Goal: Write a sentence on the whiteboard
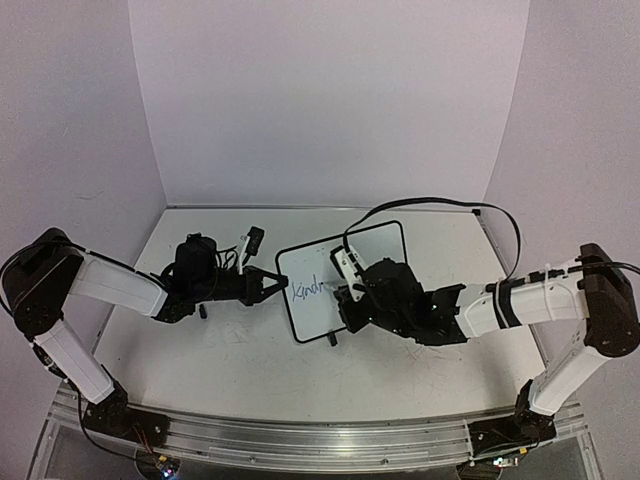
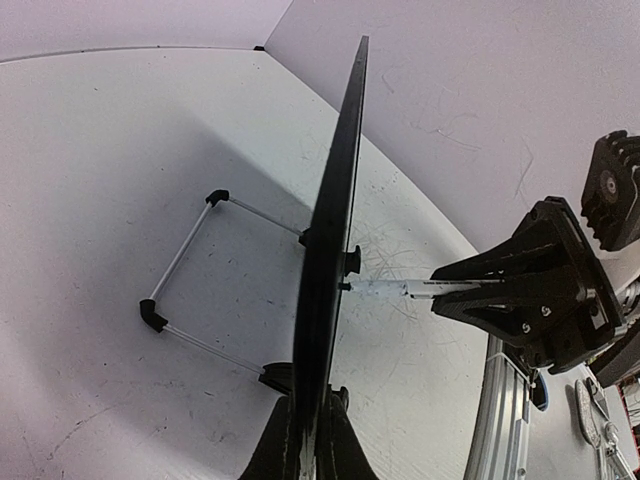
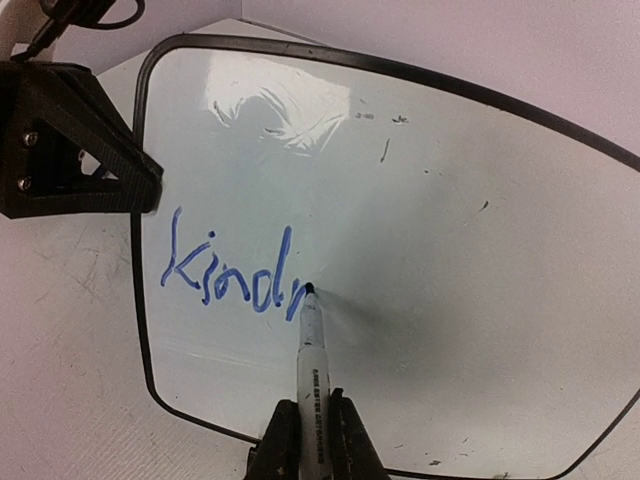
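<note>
Your right gripper (image 3: pixel 315 440) is clenched on the marker (image 3: pixel 312 350), its tip touching the whiteboard (image 3: pixel 430 220) at the end of "Kindn", the sentence (image 3: pixel 235 272) so far. Press lightly and drift toward 3 o'clock. The glossy, black-framed board stands mid-way across the surface (image 1: pixel 230 350) on a thin wire prop (image 2: pixel 185 265). Your left gripper (image 2: pixel 312 440) clamps its 9 o'clock edge.

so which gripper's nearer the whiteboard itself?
Left. The left gripper is clamped on the left edge of the whiteboard; the right gripper sits off its face, touching only through the marker.
</note>
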